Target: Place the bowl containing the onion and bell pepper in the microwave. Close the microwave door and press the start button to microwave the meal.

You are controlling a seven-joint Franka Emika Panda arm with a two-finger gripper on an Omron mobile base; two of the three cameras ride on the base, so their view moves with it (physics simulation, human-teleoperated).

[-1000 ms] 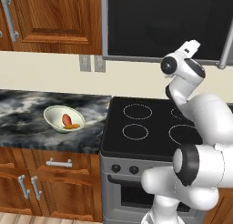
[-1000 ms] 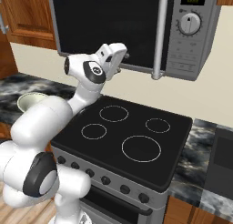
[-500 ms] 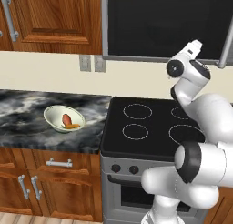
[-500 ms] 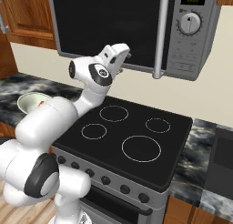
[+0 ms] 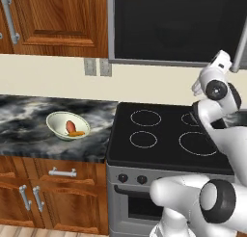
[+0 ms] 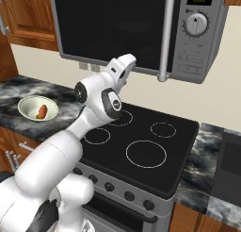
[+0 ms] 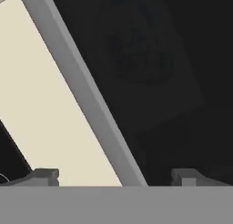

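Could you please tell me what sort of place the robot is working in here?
A home-style kitchen, rendered: a black-topped stove, a microwave mounted above it, and wooden cabinets over a marbled counter.

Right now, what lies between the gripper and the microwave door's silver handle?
Nothing: in the right base view, the open gripper faces the microwave door; bare black glass runs to the handle.

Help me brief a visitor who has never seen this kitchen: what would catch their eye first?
The white robot arm, its open gripper raised just below the shut microwave door over the stove. The door's long silver handle runs down its right edge. On the marble counter to the left sits a pale bowl of orange and red food.
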